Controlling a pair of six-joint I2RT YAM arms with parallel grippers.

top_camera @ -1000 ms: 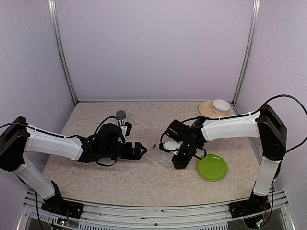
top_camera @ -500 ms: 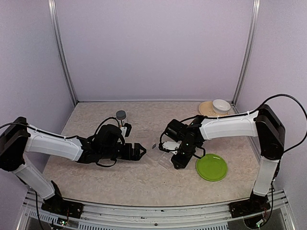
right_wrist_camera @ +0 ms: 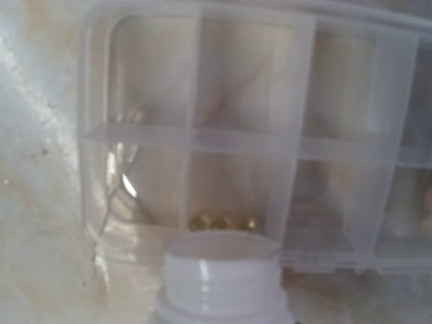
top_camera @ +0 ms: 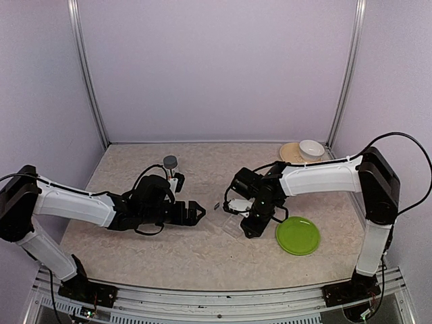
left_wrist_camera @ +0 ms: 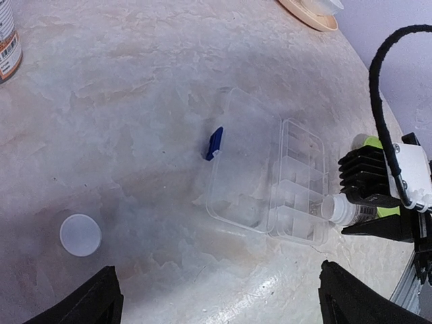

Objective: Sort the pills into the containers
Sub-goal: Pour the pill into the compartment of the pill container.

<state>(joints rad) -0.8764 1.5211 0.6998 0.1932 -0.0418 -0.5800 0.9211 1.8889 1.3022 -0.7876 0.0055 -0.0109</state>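
the marbled bench (top_camera: 202,260) carries everything. the left tool (top_camera: 196,212) hangs low over it with its jaws spread wide and nothing between them, pointing toward the pill box (left_wrist_camera: 297,185). the green plate (top_camera: 298,235) lies just right of the right tool (top_camera: 250,227), and a white bowl (top_camera: 311,148) sits well apart at the far right corner. the clear pill box lies between the two tools with its lid folded open flat, a small blue piece (left_wrist_camera: 214,143) at the lid's outer edge. the right tool is clamped on a white bottle (left_wrist_camera: 345,210), tipped over with its open mouth at the box's edge. a round white cap (left_wrist_camera: 80,234) lies alone on the bench. a few golden pills (right_wrist_camera: 223,221) rest in the compartment just ahead of the bottle's mouth, second from the box's end.
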